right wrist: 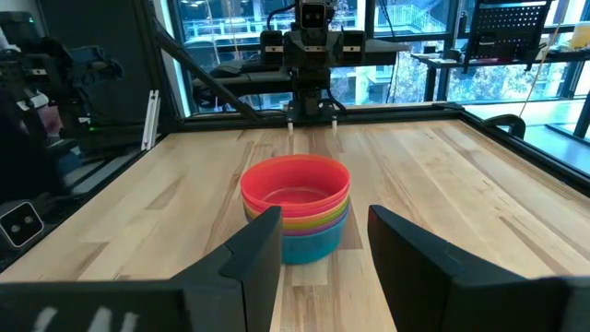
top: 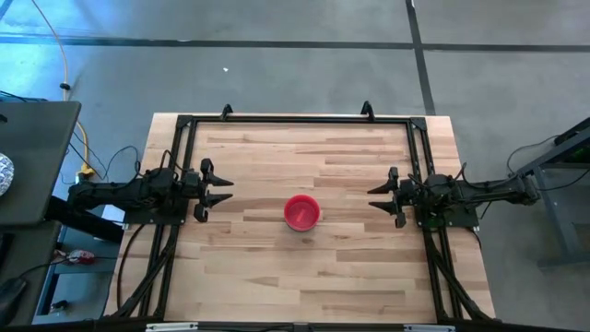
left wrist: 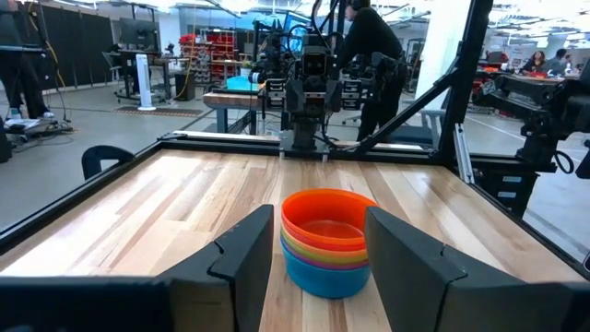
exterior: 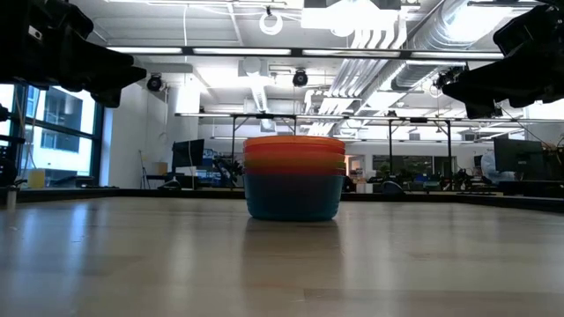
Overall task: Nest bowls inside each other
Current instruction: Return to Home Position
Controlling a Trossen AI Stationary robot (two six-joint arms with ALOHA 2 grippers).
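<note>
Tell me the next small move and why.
Probably just park both arms: the stack of small round plastic bowls, red on top, stands nested on the wooden table, and the left gripper and right gripper hang open, well clear of it.

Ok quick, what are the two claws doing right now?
Left gripper: open, holding nothing.
Right gripper: open, holding nothing.

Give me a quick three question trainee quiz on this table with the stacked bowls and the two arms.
1. True or false: the left gripper and the right gripper are both open and empty.
2. The top bowl of the stack is: A red-orange, B green, C purple.
3. Fill in: the bottom bowl is ___.
Key: 1 true; 2 A; 3 teal blue.
</note>
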